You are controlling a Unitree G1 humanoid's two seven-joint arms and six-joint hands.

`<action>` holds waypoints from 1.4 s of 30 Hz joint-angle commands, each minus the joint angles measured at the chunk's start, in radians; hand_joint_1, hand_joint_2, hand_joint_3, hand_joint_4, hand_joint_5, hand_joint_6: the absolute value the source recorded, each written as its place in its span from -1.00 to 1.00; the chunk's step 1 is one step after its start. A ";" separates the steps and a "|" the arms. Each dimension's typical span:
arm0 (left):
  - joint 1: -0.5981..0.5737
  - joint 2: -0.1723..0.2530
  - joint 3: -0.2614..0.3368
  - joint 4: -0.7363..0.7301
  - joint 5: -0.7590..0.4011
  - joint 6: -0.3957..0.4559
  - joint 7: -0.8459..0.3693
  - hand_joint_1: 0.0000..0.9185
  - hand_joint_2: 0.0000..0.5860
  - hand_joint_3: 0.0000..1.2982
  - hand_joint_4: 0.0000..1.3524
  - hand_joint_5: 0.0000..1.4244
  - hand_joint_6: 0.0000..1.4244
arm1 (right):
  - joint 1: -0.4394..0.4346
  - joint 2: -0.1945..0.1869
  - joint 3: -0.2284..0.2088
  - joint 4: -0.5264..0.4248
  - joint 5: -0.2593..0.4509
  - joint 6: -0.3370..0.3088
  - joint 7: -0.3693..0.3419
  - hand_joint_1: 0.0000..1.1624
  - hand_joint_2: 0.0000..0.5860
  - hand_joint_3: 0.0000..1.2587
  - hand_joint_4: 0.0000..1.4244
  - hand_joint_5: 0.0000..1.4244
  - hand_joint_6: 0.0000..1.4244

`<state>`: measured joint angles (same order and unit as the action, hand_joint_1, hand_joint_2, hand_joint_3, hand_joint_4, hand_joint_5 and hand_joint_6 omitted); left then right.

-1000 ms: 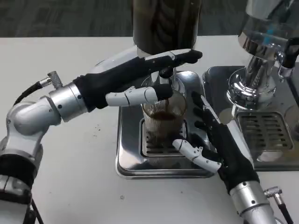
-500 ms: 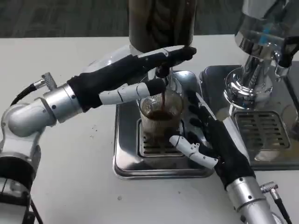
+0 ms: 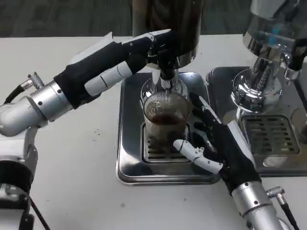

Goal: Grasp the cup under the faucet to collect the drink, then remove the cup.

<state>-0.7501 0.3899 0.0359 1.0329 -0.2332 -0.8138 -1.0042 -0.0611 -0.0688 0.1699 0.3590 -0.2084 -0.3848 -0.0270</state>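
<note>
A ribbed glass cup (image 3: 165, 115) holding brown drink stands on the grille of the steel drip tray (image 3: 128, 143), right under the faucet (image 3: 167, 79) of the dark dispenser (image 3: 168, 24). My right hand (image 3: 223, 146) stands open just right of the cup. Its fingers (image 3: 200, 111) lie along the cup's right side and the thumb (image 3: 192, 152) touches the base in front. My left hand (image 3: 112, 62) reaches in from the left, higher up, with its fingertips (image 3: 160, 40) at the faucet's lever. It holds nothing.
A second, silver dispenser (image 3: 268, 57) with its own drip tray (image 3: 271, 139) stands close on the right, beside my right forearm. White table (image 3: 72, 182) lies to the left and front.
My left hand has risen with the faucet's lever, pushing it up. The stream into the cup has stopped. My right hand's thumb is still at the cup's base.
</note>
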 commanded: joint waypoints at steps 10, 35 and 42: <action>0.071 0.020 0.105 -0.140 -0.100 0.097 -0.081 -1.00 -0.57 -0.65 -0.76 -0.75 -0.81 | 0.000 0.015 -0.006 0.020 0.008 -0.038 0.000 0.03 -0.19 -0.89 -0.94 -0.91 -0.82; 0.373 0.095 0.165 -0.165 -0.059 0.121 0.013 -1.00 -0.56 -0.58 -0.68 -0.68 -0.75 | -0.001 0.016 0.009 0.002 -0.079 -0.016 -0.058 0.11 -0.26 -0.98 -0.97 -0.90 -0.82; 0.416 0.102 0.175 -0.175 -0.062 0.121 0.032 -1.00 -0.56 -0.58 -0.68 -0.67 -0.75 | -0.049 0.027 0.019 0.051 -0.113 -0.003 -0.090 0.12 -0.26 -0.98 -0.97 -0.90 -0.82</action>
<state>-0.3559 0.4740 0.1987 0.8642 -0.3028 -0.6820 -0.9856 -0.0807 -0.0458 0.1850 0.3880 -0.3107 -0.3973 -0.0976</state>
